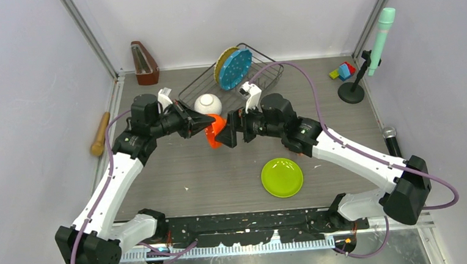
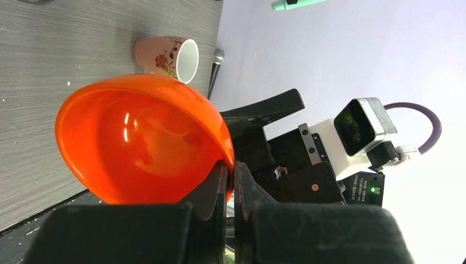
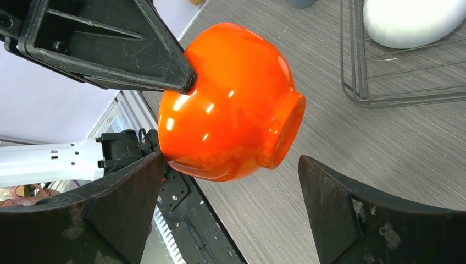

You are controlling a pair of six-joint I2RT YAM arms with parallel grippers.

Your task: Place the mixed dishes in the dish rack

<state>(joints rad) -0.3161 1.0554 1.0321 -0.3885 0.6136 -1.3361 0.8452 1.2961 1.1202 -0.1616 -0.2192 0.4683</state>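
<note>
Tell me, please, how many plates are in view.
3. The lime green plate lies flat on the table at the near right; the teal-blue plate and the yellow woven plate stand upright in the dish rack. None seems hidden.

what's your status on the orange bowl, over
Left gripper shut on orange bowl rim. Right gripper open, straddling bowl, not gripping. White bowl already in dish rack's near corner.

The top camera looks down on my bench (image 1: 209,176) from behind my bases. Both wrist cameras face the orange bowl (image 2: 143,137) closely from opposite sides.
</note>
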